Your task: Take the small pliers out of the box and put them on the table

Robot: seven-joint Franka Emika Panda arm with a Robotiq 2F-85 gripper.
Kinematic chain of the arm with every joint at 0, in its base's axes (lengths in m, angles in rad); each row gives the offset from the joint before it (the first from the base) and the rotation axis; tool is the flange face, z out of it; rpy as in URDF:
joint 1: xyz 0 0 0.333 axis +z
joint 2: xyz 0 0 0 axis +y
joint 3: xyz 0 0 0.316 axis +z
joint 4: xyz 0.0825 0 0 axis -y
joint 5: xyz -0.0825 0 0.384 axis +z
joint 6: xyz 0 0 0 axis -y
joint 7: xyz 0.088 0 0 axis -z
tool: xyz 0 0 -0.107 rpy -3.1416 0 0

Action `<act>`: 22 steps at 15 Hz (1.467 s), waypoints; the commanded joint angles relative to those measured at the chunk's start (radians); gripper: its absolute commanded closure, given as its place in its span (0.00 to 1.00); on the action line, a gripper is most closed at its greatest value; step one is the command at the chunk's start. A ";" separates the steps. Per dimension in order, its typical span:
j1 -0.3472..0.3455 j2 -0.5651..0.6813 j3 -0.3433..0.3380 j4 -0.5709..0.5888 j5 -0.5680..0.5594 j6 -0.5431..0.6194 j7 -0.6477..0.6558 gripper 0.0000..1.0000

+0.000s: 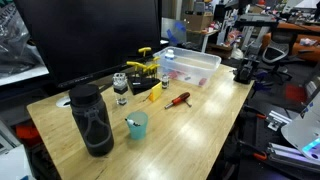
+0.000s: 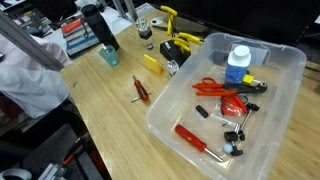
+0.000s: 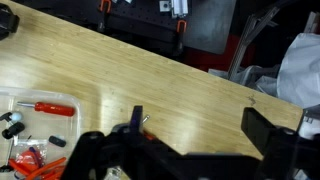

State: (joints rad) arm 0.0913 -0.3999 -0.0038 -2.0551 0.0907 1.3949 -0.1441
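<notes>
The small screwdriver, with a red handle, lies on the table, a short way outside the clear plastic box. In the wrist view my gripper is open and empty above the bare wood. A metal tip and a bit of red of the screwdriver show beside one finger; the rest is hidden. The box is at the lower left. The gripper is out of view in both exterior views.
The box holds a red-handled screwdriver, red tools and a white-capped bottle. On the table stand a black cylindrical container, a teal cup, a yellow-handled tool and small items near a monitor.
</notes>
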 commanded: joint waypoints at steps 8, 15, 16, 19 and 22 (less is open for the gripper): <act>-0.011 0.001 0.009 0.002 0.003 -0.002 -0.003 0.00; -0.087 0.043 -0.012 -0.060 0.043 0.129 0.224 0.00; -0.100 0.053 -0.015 -0.074 0.046 0.160 0.260 0.00; -0.111 0.076 -0.017 -0.075 0.023 0.149 0.284 0.00; -0.123 0.097 -0.018 -0.077 0.023 0.149 0.334 0.00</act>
State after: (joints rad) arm -0.0226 -0.3036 -0.0295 -2.1343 0.1116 1.5467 0.1931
